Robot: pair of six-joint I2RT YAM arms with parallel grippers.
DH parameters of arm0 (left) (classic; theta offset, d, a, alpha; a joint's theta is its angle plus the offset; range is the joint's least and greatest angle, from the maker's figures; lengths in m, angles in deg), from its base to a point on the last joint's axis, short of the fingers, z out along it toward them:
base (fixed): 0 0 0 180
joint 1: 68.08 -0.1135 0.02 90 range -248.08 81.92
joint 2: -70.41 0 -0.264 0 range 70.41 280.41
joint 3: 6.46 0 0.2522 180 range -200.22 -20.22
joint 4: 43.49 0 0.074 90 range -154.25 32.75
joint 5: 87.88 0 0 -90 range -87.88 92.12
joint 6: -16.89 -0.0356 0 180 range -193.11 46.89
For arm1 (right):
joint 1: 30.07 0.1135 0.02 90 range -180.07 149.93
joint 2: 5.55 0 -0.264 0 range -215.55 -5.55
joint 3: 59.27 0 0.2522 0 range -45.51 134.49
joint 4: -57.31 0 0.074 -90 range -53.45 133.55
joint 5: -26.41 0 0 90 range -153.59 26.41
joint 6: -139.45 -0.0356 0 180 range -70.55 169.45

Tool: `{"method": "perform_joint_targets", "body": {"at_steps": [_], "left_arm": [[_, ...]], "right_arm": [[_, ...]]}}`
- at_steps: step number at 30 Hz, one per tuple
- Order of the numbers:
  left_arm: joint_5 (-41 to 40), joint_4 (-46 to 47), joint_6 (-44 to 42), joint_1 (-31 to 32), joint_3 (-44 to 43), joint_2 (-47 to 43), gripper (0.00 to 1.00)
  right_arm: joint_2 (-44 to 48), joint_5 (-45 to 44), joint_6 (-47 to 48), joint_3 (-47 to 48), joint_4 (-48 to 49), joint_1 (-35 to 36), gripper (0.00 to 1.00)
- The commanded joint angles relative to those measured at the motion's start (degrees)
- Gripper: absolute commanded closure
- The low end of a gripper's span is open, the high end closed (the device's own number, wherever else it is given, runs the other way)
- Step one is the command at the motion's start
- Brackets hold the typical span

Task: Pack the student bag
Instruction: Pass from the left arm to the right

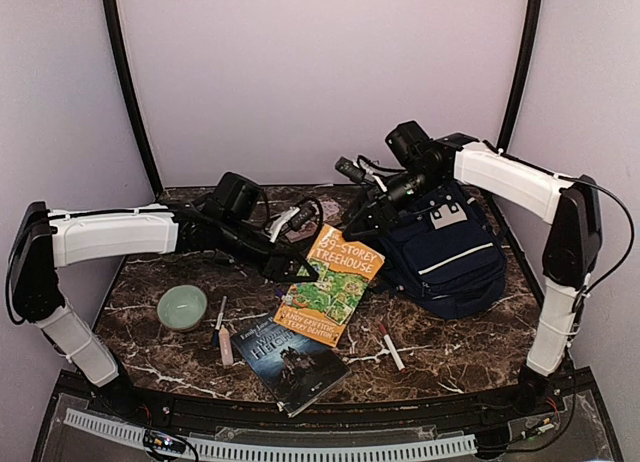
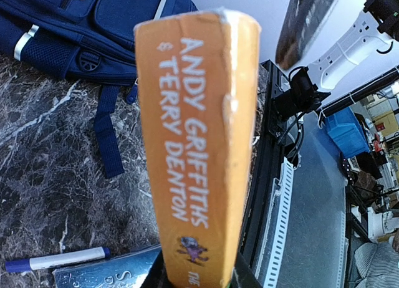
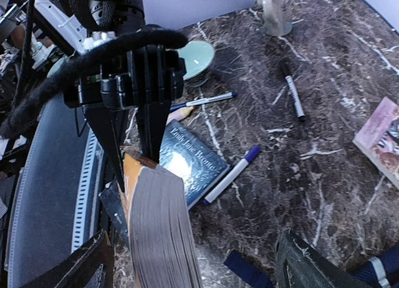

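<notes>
Gripping is confirmed at the left gripper [image 2: 196, 277]: the jaws are closed on one end of the orange book [image 2: 199, 144], whose spine is turned to the left wrist camera. The book is held tilted, its low end over the dark-covered book [image 1: 297, 362]; contact there cannot be told. The right gripper [image 3: 199, 263] is spread wide. Its fingers [image 3: 87, 263] are seen at the bottom corners of the right wrist view, with the orange book's page block framed between them and nothing clamped.

The student bag [image 1: 455, 257] is laid right of centre in the top view, under the right arm and just beside the held book. One strap [image 2: 106, 138] is trailed onto the marble table [image 1: 460, 352]. The right gripper is positioned between the book's upper end and the bag's top. Whether the bag is open cannot be told.

Counts:
- Books, three: the orange one (held), the dark-covered one (flat, lower centre), and a pinkish cover [image 3: 381, 138] cut off at the right edge of the right wrist view.
- Bowl [image 1: 182, 307], one: pale green, lower left.
- Writing items, four in the right wrist view: purple-capped marker [image 3: 234, 174] just beside the dark-covered book, black-ended marker [image 3: 293, 96], blue-and-white pen [image 3: 204, 101], and peach stick [image 3: 179, 113] near the bowl.
</notes>
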State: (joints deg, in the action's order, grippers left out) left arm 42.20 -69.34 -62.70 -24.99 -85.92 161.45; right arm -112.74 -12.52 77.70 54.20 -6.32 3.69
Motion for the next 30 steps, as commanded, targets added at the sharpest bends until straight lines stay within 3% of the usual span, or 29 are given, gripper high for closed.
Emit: {"method": "perform_joint_targets", "body": {"at_steps": [1, 4, 7, 11, 13, 15, 18, 20, 24, 30], "left_arm": [[-1.3, 0.1, -3.5, 0.9, -2.9, -4.6, 1.00], [-2.5, 0.5, -3.7, 1.1, -2.3, -5.3, 1.00], [-3.2, 0.0, -3.9, 1.3, -2.3, -5.5, 1.00], [-5.1, -0.8, -4.8, 1.3, -2.3, -5.8, 1.00], [-6.0, -1.2, -5.3, 1.3, -2.2, -5.9, 1.00], [-6.7, -0.8, -5.6, 1.3, -1.8, -6.2, 0.96], [-7.2, 1.0, -5.0, 1.3, -0.2, -6.6, 0.52], [-6.7, 1.9, -4.7, 1.3, 1.0, -6.5, 0.40], [-4.0, 3.3, -3.8, 1.3, 3.0, -5.0, 0.36], [-0.4, 5.8, -2.6, 1.3, 5.2, -3.8, 0.39]], "right_arm": [[-2.7, 7.0, 0.7, 3.2, -6.7, 1.2, 0.12], [-5.2, 10.1, 4.3, 4.3, -12.8, 1.8, 0.15], [-6.3, 11.3, 6.8, 4.6, -16.4, 2.4, 0.24], [-6.6, 13.8, 9.0, 4.0, -18.3, 2.6, 0.54], [-6.4, 14.9, 9.3, 3.8, -18.5, 2.5, 0.76], [-5.8, 15.1, 10.2, 3.9, -18.7, 2.6, 0.86], [-4.5, 14.2, 11.4, 4.3, -18.4, 2.6, 0.90], [-3.3, 13.7, 12.2, 4.0, -17.6, 2.6, 0.91], [-0.6, 14.0, 12.2, 2.2, -14.5, 2.6, 0.92], [0.2, 13.3, 11.3, 3.5, -13.7, 1.9, 0.93]]}}
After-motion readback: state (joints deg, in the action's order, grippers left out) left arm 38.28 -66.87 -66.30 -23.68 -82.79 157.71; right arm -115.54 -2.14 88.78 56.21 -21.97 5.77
